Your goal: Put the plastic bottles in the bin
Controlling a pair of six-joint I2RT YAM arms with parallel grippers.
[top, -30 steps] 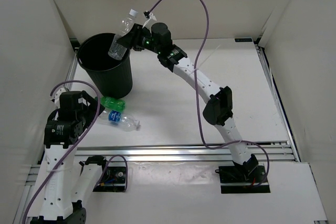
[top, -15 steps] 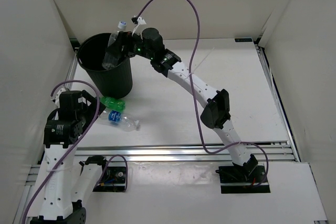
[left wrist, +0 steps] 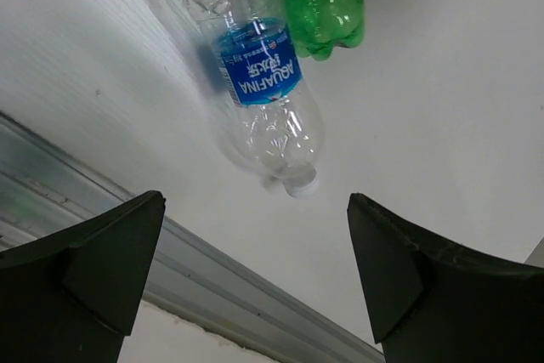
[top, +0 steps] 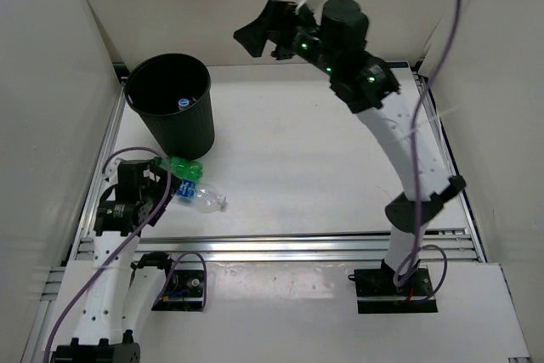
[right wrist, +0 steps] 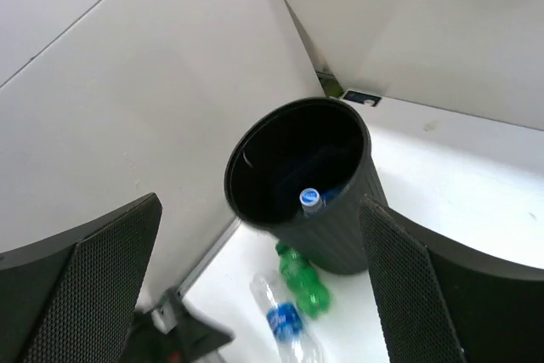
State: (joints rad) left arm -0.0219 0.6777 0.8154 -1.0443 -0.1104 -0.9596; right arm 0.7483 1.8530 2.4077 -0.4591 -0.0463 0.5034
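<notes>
The black bin (top: pixel 184 131) stands at the table's back left, and a clear bottle (top: pixel 184 103) with a blue cap sits inside it. A green bottle (top: pixel 184 167) lies at the bin's foot. Beside it lies a clear bottle with a blue label (top: pixel 202 196). My left gripper (top: pixel 158 183) is open just left of these two, which the left wrist view shows as the clear bottle (left wrist: pixel 265 99) and the green one (left wrist: pixel 321 2) ahead of the open gripper (left wrist: pixel 255 244). My right gripper (top: pixel 260 28) hangs open and empty, high above the table, right of the bin (right wrist: pixel 344 240).
A metal rail (top: pixel 280 244) runs along the table's near edge, close under the left gripper (left wrist: pixel 102 210). White walls close in the left, back and right sides. The right arm's purple cable (top: pixel 433 82) loops over the right half.
The right gripper opened over the bin and the clear bottle dropped inside. That arm then rose and swung back to the right. The left arm moved lower toward the lying bottles.
</notes>
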